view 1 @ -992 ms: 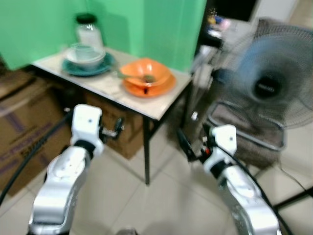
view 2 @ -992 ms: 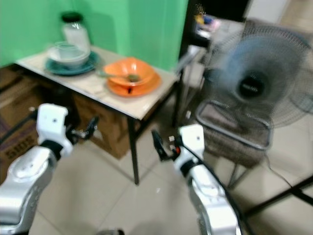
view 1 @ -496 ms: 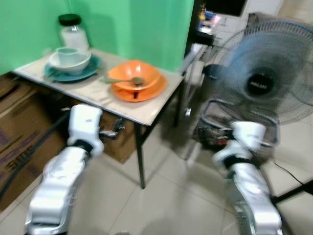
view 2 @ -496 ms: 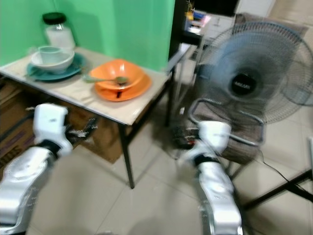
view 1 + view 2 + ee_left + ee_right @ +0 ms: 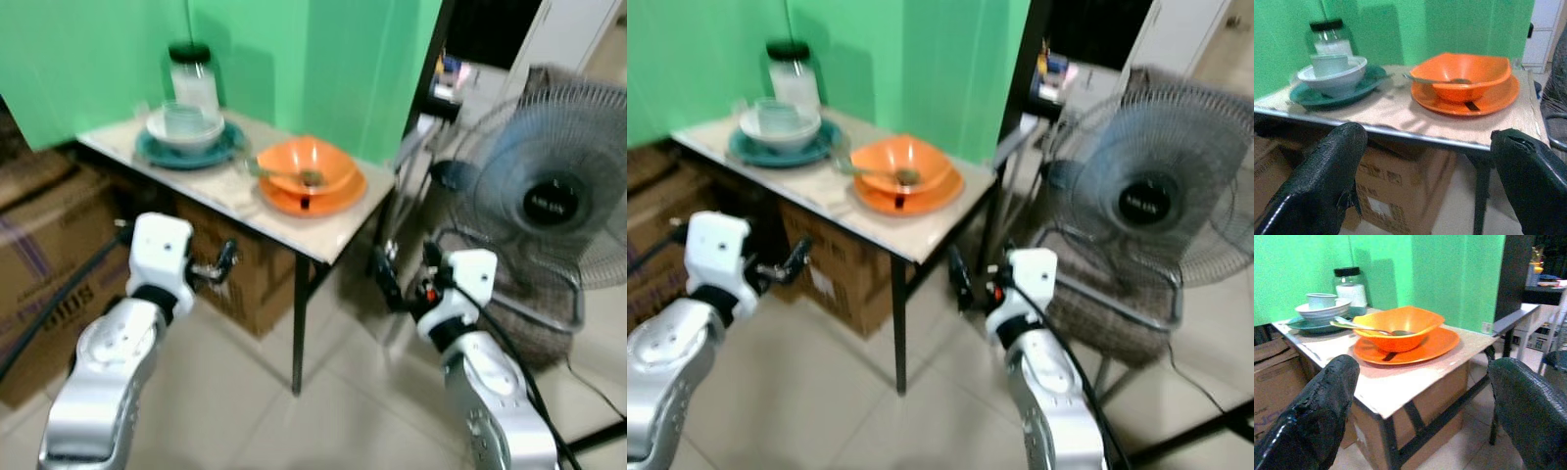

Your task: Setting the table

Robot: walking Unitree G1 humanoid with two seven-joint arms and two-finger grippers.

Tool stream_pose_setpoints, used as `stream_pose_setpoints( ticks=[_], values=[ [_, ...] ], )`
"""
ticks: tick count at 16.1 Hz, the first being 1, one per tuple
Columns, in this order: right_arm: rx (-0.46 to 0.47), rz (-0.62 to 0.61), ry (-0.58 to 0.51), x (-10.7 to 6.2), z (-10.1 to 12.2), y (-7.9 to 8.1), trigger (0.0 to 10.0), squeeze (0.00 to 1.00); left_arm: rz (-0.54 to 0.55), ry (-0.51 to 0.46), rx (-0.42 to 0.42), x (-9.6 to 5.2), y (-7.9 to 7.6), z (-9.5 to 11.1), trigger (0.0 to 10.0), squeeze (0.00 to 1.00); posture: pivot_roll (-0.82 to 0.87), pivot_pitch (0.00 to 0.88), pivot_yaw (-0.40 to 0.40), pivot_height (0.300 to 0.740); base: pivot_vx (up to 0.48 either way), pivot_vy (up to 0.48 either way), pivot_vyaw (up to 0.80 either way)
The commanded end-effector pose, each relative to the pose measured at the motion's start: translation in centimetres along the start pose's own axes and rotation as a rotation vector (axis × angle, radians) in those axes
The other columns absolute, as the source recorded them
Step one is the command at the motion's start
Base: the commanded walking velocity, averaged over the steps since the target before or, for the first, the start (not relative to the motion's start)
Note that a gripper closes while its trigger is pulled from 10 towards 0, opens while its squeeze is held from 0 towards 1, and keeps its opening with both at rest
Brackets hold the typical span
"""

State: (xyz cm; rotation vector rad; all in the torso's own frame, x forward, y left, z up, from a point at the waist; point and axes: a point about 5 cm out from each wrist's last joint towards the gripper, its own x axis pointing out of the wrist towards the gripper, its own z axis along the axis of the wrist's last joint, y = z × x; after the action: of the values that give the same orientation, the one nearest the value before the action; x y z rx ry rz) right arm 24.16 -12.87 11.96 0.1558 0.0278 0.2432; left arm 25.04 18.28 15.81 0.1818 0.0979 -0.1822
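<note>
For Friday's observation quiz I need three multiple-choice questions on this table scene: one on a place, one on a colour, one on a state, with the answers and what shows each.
1. Where does the spoon rest?
A. in the orange bowl
B. on the floor
C. inside the jar

2. What colour is the plate under the white bowl?
A. red
B. teal
C. yellow

3. How do the fingers of the left pincer stand?
A. shut on the spoon
B. open, holding nothing
C. shut on a plate

Answers:
1. A: the spoon's handle lies across the orange bowl's rim.
2. B: a teal rim rings the white bowl.
3. B: the two black fingers stand wide apart short of the table.
</note>
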Motion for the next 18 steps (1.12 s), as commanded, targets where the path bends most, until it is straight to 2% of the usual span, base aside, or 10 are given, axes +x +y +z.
stream_pose_setpoints(
  ticks=[1, 3, 4, 6, 8, 13, 18],
  values=[
    [0.018, -0.038, -0.006, -0.35, 0.1, -0.91, 10.0, 0.0, -0.038, -0.017, -0.003, 0.16, -0.87, 0.49, 10.0, 1.0, 0.09, 0.0, -0.033, 0.74, 0.251, 0.0, 0.0],
    [-0.016, -0.071, 0.002, -0.25, 0.13, -1.15, 10.0, 0.0, -0.039, -0.015, -0.003, 0.1, -0.91, 0.52, 10.0, 1.0, 0.09, 0.0, -0.034, 0.74, 0.249, 0.0, 0.0],
    [0.047, -0.038, 0.011, -0.17, 0.06, -0.95, 10.0, 0.0, -0.039, -0.015, -0.005, 0.1, -0.9, 0.57, 10.0, 1.0, 0.09, 0.0, -0.035, 0.74, 0.247, 0.0, 0.0],
    [0.007, -0.052, 0.024, -0.18, -0.05, -1.05, 10.0, 0.0, -0.037, -0.014, -0.018, 0.13, -0.88, 0.51, 10.0, 1.0, 0.09, 0.0, -0.039, 0.74, 0.262, 0.0, 0.0],
    [0.004, -0.053, 0.008, -0.19, 0.08, -0.99, 10.0, 0.0, -0.036, -0.013, -0.023, 0.17, -0.95, 0.47, 10.0, 1.0, 0.09, 0.0, -0.04, 0.74, 0.274, 0.0, 0.0],
    [0.075, -0.009, 0.01, -0.25, 0.07, -0.6, 10.0, 0.0, -0.032, -0.018, -0.018, 0.28, -0.79, 0.68, 10.0, 1.0, 0.09, 0.0, -0.041, 0.74, 0.272, 0.0, 0.0],
    [0.063, -0.009, 0.009, -0.02, 0.06, -0.62, 10.0, 0.0, -0.036, -0.023, -0.018, 0.51, -0.96, 0.88, 10.0, 1.0, 0.09, 0.0, -0.042, 0.74, 0.274, 0.0, 0.0]
  ],
)
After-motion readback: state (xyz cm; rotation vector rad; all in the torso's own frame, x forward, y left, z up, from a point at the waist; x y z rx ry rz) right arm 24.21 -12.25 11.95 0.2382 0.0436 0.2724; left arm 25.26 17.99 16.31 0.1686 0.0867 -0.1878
